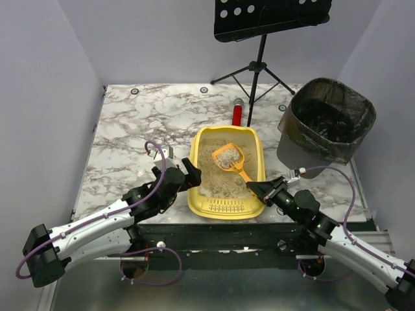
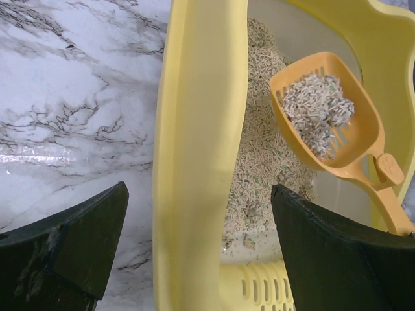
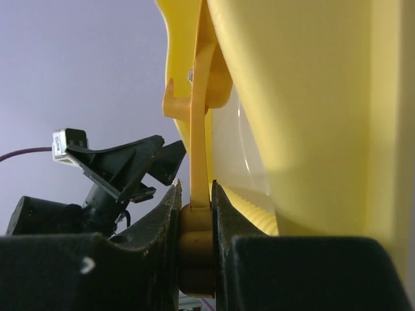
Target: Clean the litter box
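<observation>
Got a yellow litter box (image 1: 227,207) toward the near edge of the marble table (image 1: 130,123), about mid-width, holding beige litter spread over much of the bottom. Also in there: an orange scoop (image 1: 228,157) loaded with greyish clumps, over the middle. Got a black bin (image 1: 295,149) with a dark liner off to the far right, close beside the box; can't make out anything inside it. Found the left gripper (image 1: 183,173) spread wide, straddling the box's left wall, one finger outside and one over the litter, gripping nothing. Found the right gripper (image 1: 254,188) by the box's near right corner, pinched on the end of the scoop's handle.
</observation>
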`<state>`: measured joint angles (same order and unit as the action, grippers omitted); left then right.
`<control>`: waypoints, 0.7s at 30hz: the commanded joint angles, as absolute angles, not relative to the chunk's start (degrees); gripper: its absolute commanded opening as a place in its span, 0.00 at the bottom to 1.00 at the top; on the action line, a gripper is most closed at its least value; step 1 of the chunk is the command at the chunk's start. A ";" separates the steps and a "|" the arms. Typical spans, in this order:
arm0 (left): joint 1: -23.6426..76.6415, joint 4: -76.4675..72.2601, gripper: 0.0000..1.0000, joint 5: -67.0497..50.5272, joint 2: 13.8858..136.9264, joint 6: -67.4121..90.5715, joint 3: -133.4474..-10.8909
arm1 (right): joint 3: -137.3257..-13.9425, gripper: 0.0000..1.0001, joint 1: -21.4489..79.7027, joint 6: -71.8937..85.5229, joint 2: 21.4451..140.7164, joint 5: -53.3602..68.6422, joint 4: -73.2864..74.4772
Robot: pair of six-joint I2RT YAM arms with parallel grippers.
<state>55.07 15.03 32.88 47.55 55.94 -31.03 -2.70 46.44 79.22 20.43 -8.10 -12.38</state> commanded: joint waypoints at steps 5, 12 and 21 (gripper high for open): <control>54.58 14.77 0.99 31.90 49.04 55.46 -31.47 | -4.22 0.01 46.49 77.78 23.38 -6.58 -4.14; 54.32 14.85 0.99 31.64 48.52 55.46 -31.11 | -5.63 0.01 46.41 72.60 21.37 -6.84 -7.29; 54.32 14.15 0.99 31.82 48.34 55.63 -30.59 | -0.53 0.01 46.49 71.55 25.30 -0.73 -25.61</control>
